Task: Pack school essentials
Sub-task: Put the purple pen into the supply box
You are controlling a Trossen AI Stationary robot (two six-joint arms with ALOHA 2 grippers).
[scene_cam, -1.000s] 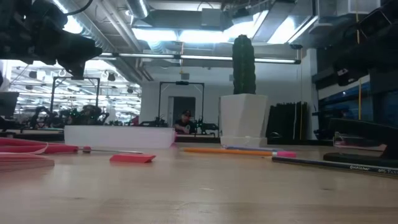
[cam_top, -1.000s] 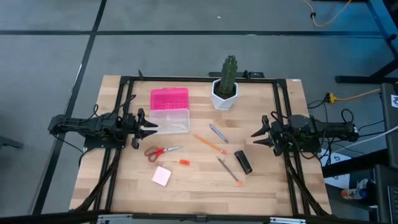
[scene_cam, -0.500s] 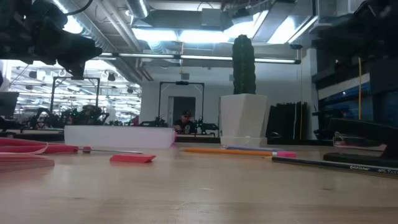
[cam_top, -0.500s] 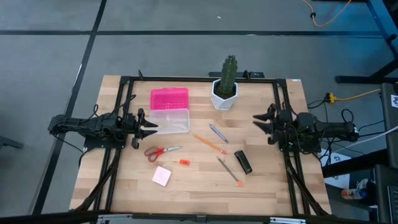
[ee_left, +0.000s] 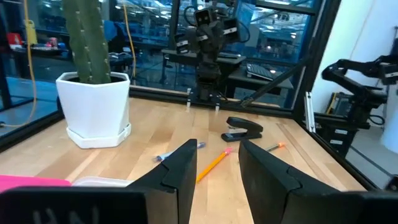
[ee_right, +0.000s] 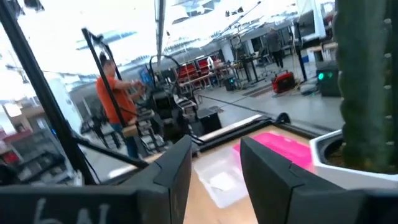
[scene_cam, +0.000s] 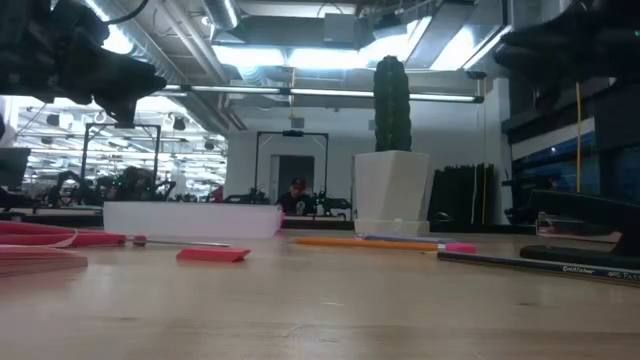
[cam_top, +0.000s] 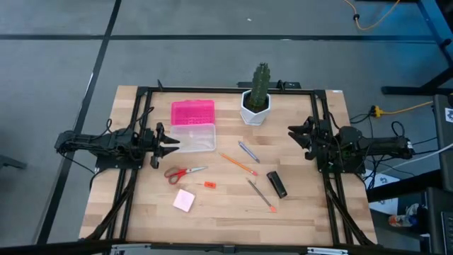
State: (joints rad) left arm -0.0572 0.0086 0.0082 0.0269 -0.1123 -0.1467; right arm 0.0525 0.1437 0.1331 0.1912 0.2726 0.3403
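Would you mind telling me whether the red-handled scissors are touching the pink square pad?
Apart. The high view shows bare wood between the red-handled scissors and the pink square pad, which lies nearer the table's front edge.

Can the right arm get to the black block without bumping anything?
Probably yes. The right pincer hangs open near the table's right edge, and the black block lies close by with only bare wood between them; the pens sit off to the side.

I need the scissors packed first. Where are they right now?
In the high view, the red-handled scissors lie left of centre, just below the clear box and above the pink square pad.
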